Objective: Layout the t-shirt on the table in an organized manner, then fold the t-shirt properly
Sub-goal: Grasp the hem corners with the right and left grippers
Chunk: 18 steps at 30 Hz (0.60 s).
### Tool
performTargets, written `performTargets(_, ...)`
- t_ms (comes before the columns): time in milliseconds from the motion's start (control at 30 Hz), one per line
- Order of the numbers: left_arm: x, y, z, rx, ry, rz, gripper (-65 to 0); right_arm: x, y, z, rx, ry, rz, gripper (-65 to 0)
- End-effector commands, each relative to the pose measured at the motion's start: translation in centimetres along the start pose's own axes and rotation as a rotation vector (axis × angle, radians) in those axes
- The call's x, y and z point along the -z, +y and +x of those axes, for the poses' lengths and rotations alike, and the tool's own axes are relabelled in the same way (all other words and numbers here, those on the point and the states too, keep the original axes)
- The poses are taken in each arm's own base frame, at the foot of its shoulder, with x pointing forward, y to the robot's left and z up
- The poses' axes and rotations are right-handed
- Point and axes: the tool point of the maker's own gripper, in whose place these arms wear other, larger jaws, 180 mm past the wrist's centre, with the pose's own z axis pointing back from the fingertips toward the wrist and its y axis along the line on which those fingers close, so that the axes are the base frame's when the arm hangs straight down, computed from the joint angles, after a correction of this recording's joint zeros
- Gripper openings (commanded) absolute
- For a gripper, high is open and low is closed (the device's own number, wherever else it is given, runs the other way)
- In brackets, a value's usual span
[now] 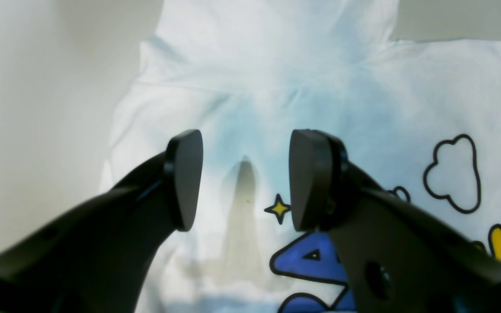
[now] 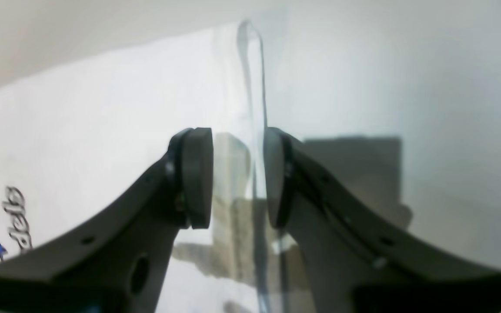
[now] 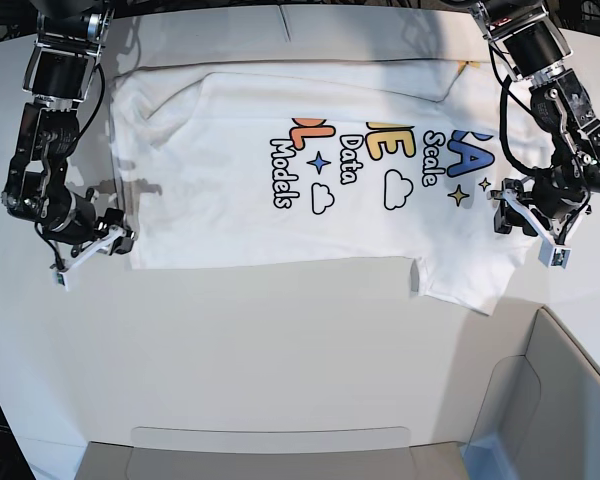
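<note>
On the left of your base view, the right gripper (image 3: 120, 238) sits at the hem corner of the t-shirt (image 3: 230, 215), and its wrist camera shows its jaws parted with the cloth's edge running between them, nothing pinched. The shirt lies flat across the far half of the table (image 3: 280, 350), print up and sideways. On the right, your left gripper (image 1: 245, 178) hangs over the shoulder area with jaws about half open, holding nothing.
</note>
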Motion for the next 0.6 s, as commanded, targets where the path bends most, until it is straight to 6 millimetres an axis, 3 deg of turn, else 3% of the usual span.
performTargets(0,-0.7,0.7,1.9,0.015,-0.056,0.019,-33.3,-1.3,0.9,3.3,-0.029,-0.103,0.022,-44.4)
performTargets(167,-0.7,0.8,1.8,0.016,-0.057,0.02,-33.3,-1.5,1.0,3.7,-0.027,-0.116,0.026,-44.4)
performTargets(433,-0.8,0.9,1.8,0.018,-0.059,0.024,-33.3,-0.1,-1.9,2.7,0.211,-0.108,0.095,-44.4)
performTargets(567,-0.8,0.9,1.8,0.017,-0.059,0.022,-33.3,0.7,-2.7,2.1,0.178,-0.086,0.105,-44.4)
